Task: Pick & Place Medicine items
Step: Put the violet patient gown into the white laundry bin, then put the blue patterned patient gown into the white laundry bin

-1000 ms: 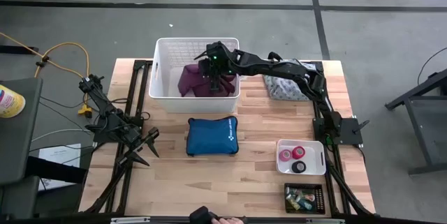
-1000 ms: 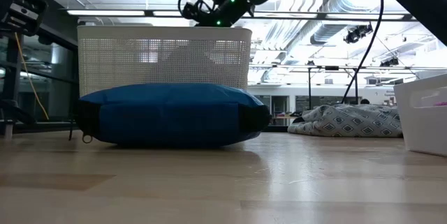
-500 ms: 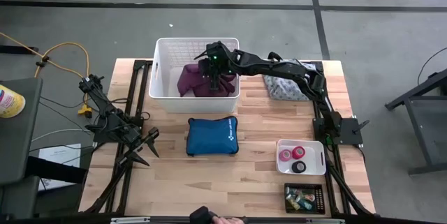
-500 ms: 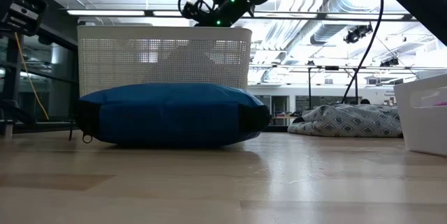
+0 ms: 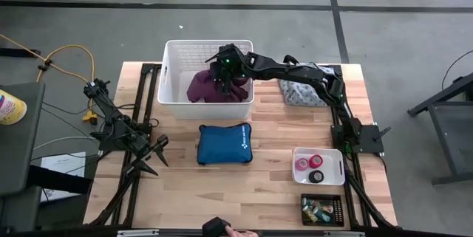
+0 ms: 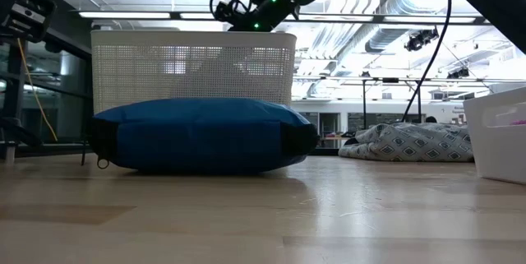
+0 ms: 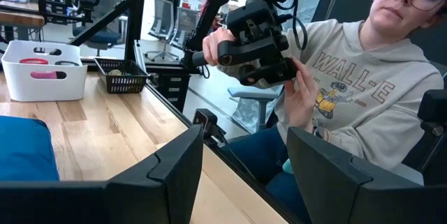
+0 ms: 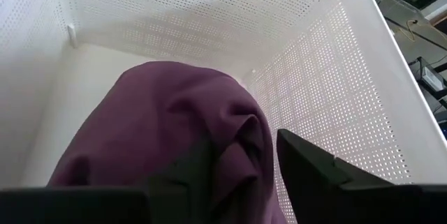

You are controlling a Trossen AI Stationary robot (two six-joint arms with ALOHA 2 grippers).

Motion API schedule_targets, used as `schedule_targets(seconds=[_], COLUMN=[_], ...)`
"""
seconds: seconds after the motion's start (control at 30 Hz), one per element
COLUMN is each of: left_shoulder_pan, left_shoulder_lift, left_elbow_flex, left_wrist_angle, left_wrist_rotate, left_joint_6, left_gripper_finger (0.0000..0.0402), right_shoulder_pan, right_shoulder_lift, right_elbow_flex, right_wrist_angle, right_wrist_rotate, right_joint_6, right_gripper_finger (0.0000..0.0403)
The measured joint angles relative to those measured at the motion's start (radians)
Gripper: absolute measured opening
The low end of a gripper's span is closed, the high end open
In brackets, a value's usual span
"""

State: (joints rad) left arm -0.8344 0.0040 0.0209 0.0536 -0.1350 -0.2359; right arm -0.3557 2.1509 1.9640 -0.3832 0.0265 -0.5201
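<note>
The medicine items lie at the table's right near corner. Pink, red and black rolls (image 5: 311, 167) sit in a small white tray (image 5: 338, 154), and small things fill a dark mesh box (image 5: 323, 210). My right gripper (image 5: 224, 80) reaches down into the white basket (image 5: 171, 74) at the far edge. It is open (image 8: 209, 168) over a purple cloth bundle (image 8: 174, 119) resting on the basket floor. In the low view the basket wall hides its fingers. My left gripper (image 5: 153, 156) waits open (image 7: 244, 147) near the table's left near side. My right gripper comes at the purple bundle from above, with one open finger (image 8: 314, 172) on either side of its top fold (image 8: 237, 140). The bundle lies on the basket floor. I cannot tell whether the fingers touch the cloth.
A blue zip pouch (image 5: 225, 143) lies mid-table, near of the basket. A floral cloth bundle (image 5: 303, 93) sits at the far right under my right arm. A person (image 7: 349, 77) sits past the near edge holding a dark control device.
The purple bundle lies in the same place inside the basket as before. Both arms have stayed where they were.
</note>
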Motion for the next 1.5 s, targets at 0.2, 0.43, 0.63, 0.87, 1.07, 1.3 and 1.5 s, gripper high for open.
schedule_targets(seconds=[0.2, 0.43, 0.63, 0.87, 1.07, 1.3, 1.5], left_shoulder_pan=[0.000, 0.000, 0.000, 0.000, 0.000, 0.000, 0.000], left_shoulder_lift=[0.000, 0.000, 0.000, 0.000, 0.000, 0.000, 0.000], left_elbow_flex=[0.000, 0.000, 0.000, 0.000, 0.000, 0.000, 0.000], left_wrist_angle=[0.000, 0.000, 0.000, 0.000, 0.000, 0.000, 0.000], left_wrist_rotate=[0.000, 0.000, 0.000, 0.000, 0.000, 0.000, 0.000], left_joint_6=[0.000, 0.000, 0.000, 0.000, 0.000, 0.000, 0.000], left_gripper_finger=[0.0202, 0.0202, 0.0202, 0.0202, 0.0202, 0.0202, 0.0202], right_shoulder_pan=[0.000, 0.002, 0.009, 0.023, 0.035, 0.062, 0.060], right_shoulder_lift=[0.000, -0.010, -0.085, -0.109, -0.109, -0.136, -0.212], right_elbow_flex=[0.000, 0.000, 0.002, 0.001, 0.001, 0.000, 0.000], right_wrist_angle=[-0.001, 0.062, 0.137, 0.111, 0.102, 0.028, -0.139], right_wrist_rotate=[0.000, -0.002, -0.006, -0.003, 0.093, 0.311, 0.221], right_joint_6=[0.002, -0.004, -0.005, -0.007, -0.007, -0.034, 0.058], right_gripper_finger=[0.0163, 0.0170, 0.0171, 0.0172, 0.0173, 0.0174, 0.0174])
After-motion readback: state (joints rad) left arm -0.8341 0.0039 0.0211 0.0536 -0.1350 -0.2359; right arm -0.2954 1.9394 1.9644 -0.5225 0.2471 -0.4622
